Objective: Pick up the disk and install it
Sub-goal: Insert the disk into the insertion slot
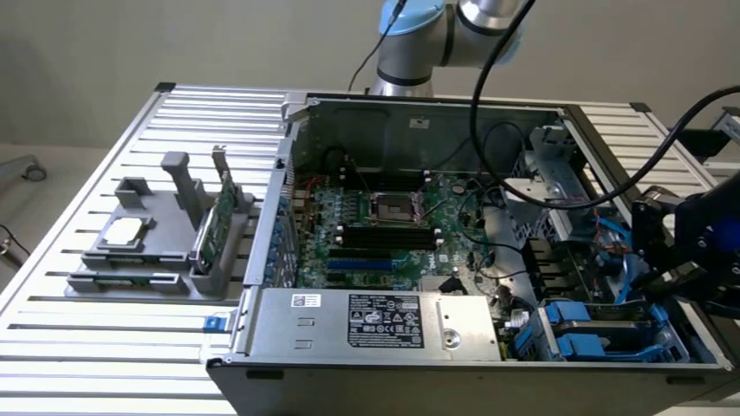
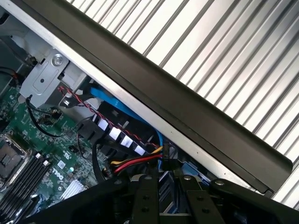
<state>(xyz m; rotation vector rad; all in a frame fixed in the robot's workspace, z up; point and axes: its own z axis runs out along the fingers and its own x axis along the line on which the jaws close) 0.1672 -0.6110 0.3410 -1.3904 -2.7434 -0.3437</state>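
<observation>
My gripper point(image 1: 677, 282) hangs low over the drive bay point(image 1: 601, 334) at the front corner of the open computer case point(image 1: 347, 381), at the exterior view's right. In the wrist view its dark fingers point(image 2: 145, 198) stand close together around a narrow blue-edged piece, the disk point(image 2: 167, 187), seen edge-on. Most of the disk is hidden by the gripper and the bay's blue plastic carriers point(image 1: 569, 314). Its label is out of sight.
The motherboard point(image 1: 382, 230), the power supply point(image 1: 382, 321) and loose cables point(image 1: 515, 186) crowd the case. Blue cables point(image 2: 124, 109) run beside the bay. On the slatted table point(image 1: 116, 347) a grey holder point(image 1: 162, 251) carries a silver chip point(image 1: 125, 230) and a green card point(image 1: 217, 212).
</observation>
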